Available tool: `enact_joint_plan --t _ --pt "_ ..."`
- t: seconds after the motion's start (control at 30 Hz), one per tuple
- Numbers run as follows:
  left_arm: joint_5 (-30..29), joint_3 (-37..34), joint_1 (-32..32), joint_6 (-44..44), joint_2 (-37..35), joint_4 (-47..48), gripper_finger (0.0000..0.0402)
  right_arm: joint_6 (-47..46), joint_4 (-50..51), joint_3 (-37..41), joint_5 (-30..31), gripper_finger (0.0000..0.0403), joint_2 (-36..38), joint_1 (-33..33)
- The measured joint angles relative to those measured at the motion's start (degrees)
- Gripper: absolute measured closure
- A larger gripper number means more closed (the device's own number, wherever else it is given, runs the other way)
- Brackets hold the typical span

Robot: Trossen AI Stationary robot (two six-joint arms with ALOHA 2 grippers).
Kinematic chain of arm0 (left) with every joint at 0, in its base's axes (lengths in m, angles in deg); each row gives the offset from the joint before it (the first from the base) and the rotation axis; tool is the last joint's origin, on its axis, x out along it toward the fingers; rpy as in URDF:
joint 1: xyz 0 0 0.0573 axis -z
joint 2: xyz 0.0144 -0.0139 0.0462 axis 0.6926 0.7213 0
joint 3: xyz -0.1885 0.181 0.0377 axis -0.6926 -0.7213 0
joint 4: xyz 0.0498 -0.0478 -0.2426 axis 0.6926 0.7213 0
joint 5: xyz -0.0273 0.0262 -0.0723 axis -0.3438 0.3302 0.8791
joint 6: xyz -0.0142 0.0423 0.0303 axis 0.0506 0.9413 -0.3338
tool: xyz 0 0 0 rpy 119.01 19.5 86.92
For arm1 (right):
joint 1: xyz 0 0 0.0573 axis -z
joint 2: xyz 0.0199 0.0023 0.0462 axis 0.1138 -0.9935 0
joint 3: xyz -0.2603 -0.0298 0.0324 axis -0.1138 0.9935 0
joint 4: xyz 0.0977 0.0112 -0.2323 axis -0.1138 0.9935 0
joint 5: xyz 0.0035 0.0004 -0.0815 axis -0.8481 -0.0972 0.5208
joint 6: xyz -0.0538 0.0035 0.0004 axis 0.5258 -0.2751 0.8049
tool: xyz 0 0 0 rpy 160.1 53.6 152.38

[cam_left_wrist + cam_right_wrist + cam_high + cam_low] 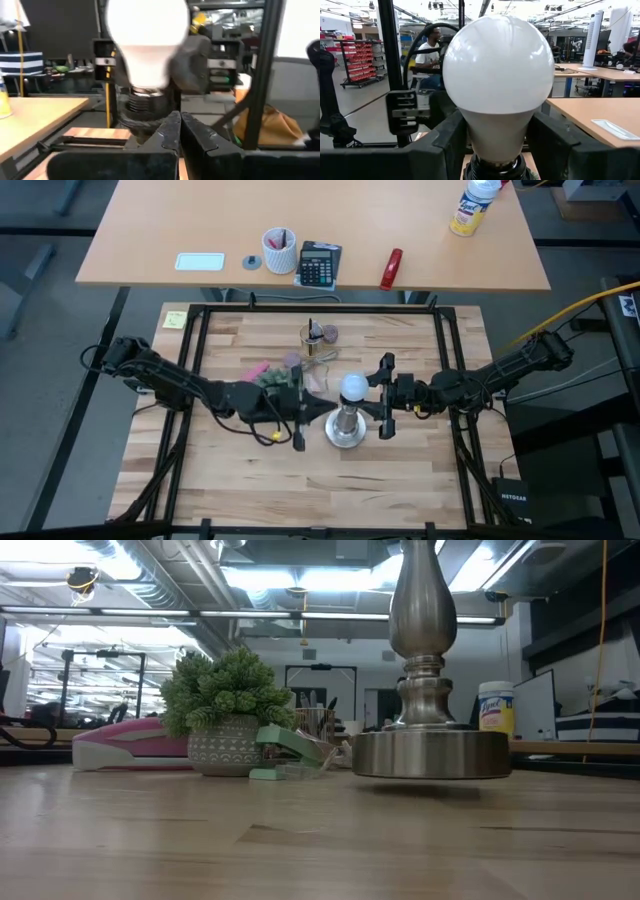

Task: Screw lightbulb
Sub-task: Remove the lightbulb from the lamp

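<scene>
The frosted white lightbulb stands upright on the silver round-based stand, its screw base in the black socket. My right gripper comes from the table's right, and its fingers are closed on the lightbulb. My left gripper is shut and reaches in from the left at socket height; in the left wrist view its tips sit just in front of the socket. The low view shows only the stand's base and stem. My right gripper holds the lightbulb's tapered neck, just above the socket, between its two fingers. The fingers come in level from the table's right. The bulb stands upright with its base in the socket. My left gripper's shut tips are at the socket; I cannot tell whether they touch it.
A small potted plant, a pink stapler and a glass jar sit just behind the stand. A yellow note lies at the far left corner. The black frame rails border the table.
</scene>
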Motion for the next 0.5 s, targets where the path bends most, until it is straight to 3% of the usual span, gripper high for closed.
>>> enact_joint_plan --t 0.37,0.5 --pt "0.0 0.0 1.4 1.81 0.0 5.56 0.0397 0.02 -0.04 0.0 0.02 0.0217 0.02 0.0" --pt "0.0 0.0 0.84 -1.07 0.0 8.72 0.0359 0.02 -0.04 0.0 0.02 0.0217 0.02 0.0"
